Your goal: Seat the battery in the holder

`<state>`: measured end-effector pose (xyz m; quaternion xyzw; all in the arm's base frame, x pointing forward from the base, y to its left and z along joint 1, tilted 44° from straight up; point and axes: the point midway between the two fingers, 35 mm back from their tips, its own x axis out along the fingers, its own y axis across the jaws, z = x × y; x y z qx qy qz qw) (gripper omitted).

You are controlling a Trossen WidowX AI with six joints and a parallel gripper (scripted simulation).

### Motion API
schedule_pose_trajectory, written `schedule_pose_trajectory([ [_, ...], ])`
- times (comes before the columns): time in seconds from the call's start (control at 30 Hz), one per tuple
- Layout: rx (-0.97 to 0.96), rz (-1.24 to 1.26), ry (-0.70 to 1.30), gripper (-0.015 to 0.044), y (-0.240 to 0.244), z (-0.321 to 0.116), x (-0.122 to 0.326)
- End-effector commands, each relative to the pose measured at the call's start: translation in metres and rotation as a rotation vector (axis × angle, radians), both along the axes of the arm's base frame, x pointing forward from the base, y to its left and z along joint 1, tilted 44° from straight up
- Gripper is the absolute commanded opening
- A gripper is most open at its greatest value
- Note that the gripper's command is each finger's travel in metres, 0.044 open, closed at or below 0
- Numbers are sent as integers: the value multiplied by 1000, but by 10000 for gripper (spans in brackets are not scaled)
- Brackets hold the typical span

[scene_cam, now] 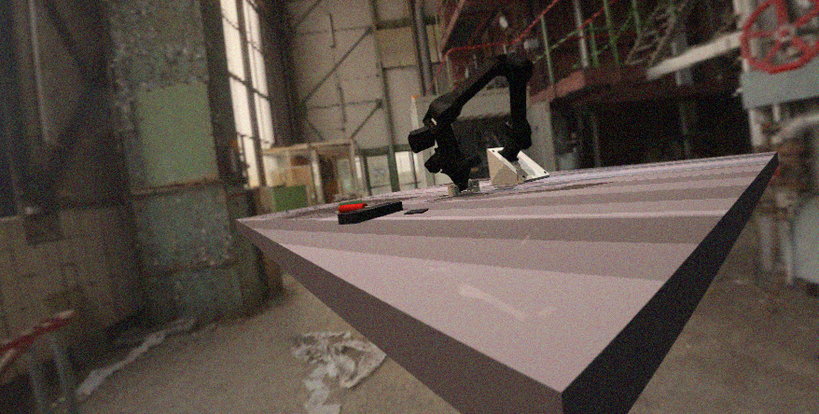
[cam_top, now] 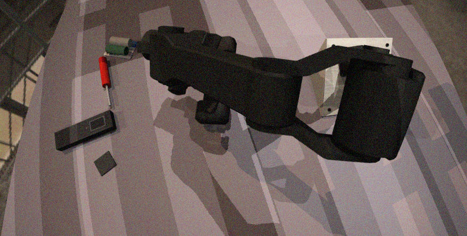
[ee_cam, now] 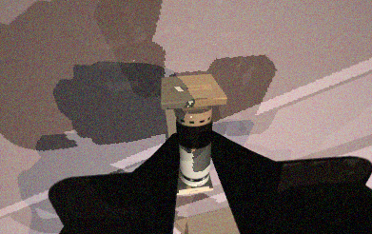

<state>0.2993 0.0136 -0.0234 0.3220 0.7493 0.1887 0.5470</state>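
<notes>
The gripper (ee_cam: 194,147) is squeezed shut on the middle of the battery (ee_cam: 194,154), which lies between its fingers over the holder (ee_cam: 194,91), and it looks hard, round and slippery, so hold the sides.

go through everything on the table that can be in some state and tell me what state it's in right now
gripper: shut on the battery.
battery: held between the fingers, lying along the holder, far end at the lip.
holder: on the table, tan lip over the battery's end.
red screwdriver: lying flat, untouched.
green cylinder: lying on its side.
</notes>
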Motion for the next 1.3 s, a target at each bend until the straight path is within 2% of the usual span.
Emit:
schedule_pose_trajectory([
  [0.0,-12,-20,-30,83,0,-2,4],
  [1.27,-61,-119,-135,83,5,-1,-3],
])
